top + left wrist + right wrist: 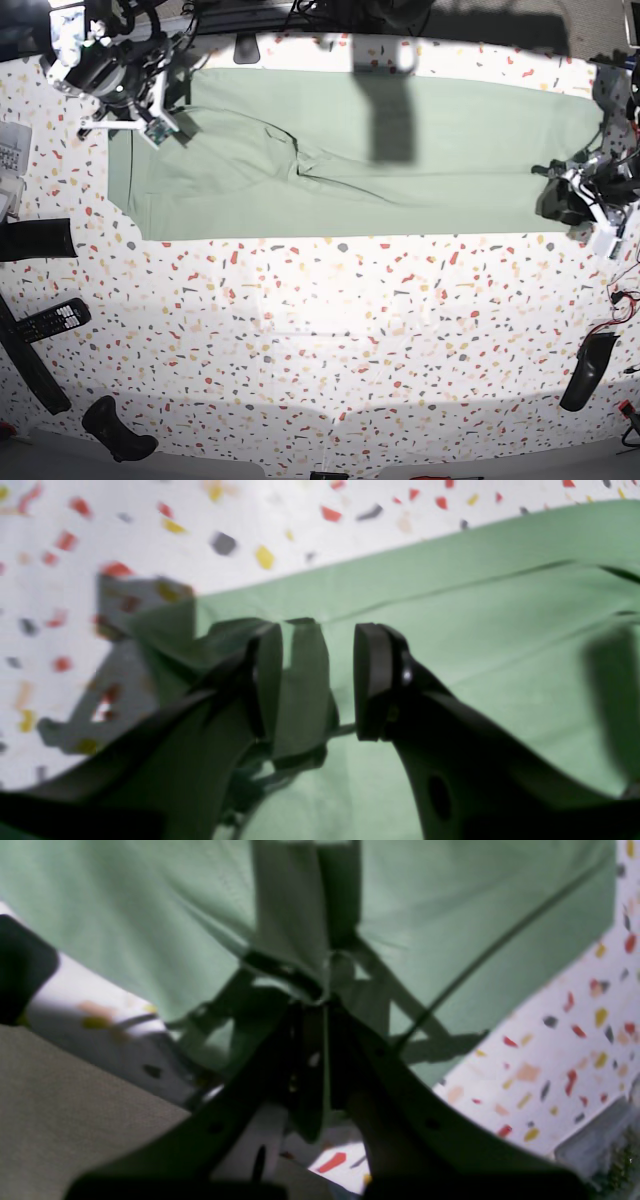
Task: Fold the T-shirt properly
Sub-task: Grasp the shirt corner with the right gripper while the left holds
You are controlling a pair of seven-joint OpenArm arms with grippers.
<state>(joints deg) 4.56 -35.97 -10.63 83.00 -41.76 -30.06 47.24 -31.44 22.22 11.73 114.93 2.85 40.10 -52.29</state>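
The pale green T-shirt [400, 185] lies as a long folded band across the far part of the speckled table [320, 330]. At the band's left end my right gripper [168, 108] is shut on a pinch of cloth. In the right wrist view that gripper [325, 1007] holds the T-shirt [150, 915] taut and raised above the table. My left gripper [550, 195] is at the band's right end. In the left wrist view it [320, 630] stands open over the T-shirt [475, 655], with a shadow on the cloth below showing between its fingers.
A remote [52, 318] and black objects [35, 240] lie along the left edge. Another black piece [115, 435] sits at the front left, and one [585, 372] lies at the right. The table's edge and the floor [60, 1120] show close beside the right gripper.
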